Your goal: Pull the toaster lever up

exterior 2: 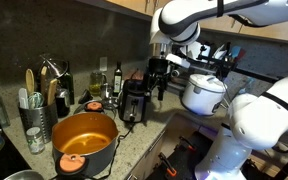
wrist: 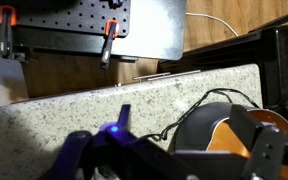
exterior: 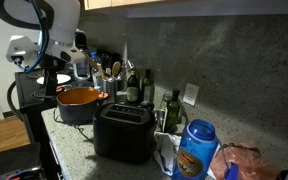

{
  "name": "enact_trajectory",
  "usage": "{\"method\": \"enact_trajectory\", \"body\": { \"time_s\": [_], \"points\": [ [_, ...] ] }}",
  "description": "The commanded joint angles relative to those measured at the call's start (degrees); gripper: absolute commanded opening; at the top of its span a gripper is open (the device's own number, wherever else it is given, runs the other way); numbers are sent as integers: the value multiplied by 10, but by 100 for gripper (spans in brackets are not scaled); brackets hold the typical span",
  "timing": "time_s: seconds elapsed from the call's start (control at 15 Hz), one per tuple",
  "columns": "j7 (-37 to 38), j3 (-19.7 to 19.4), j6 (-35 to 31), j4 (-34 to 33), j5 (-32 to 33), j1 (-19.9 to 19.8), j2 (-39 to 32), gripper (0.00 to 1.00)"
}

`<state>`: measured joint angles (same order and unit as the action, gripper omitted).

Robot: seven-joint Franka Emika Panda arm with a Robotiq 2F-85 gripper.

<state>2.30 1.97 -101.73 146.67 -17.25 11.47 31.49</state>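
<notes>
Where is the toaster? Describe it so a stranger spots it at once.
Find the speckled counter. Between the dark pot with the orange inside and the blue-lidded jar sits the toaster. It alone is a black, round-edged box.

Glossy white rounded arm (exterior 2: 199,15) segments carry a black hand (exterior 2: 159,88) (black cable looping nearby).

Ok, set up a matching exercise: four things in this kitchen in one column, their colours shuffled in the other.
Things:
1. toaster
2. pot
3. jar lid
4. wall outlet

Colours:
a. blue
b. white
c. black
d. dark outside, orange inside

Pairs: 1-c, 2-d, 3-a, 4-b
</notes>
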Motion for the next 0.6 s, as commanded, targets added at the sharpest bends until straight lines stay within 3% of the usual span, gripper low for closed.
{"method": "enact_trajectory", "body": {
  "time_s": [0.0, 0.53],
  "points": [
    [-2, 21, 2, -7, 5, -17, -14, 100],
    [19, 81, -9, -38, 88, -10, -98, 100]
  ]
}}
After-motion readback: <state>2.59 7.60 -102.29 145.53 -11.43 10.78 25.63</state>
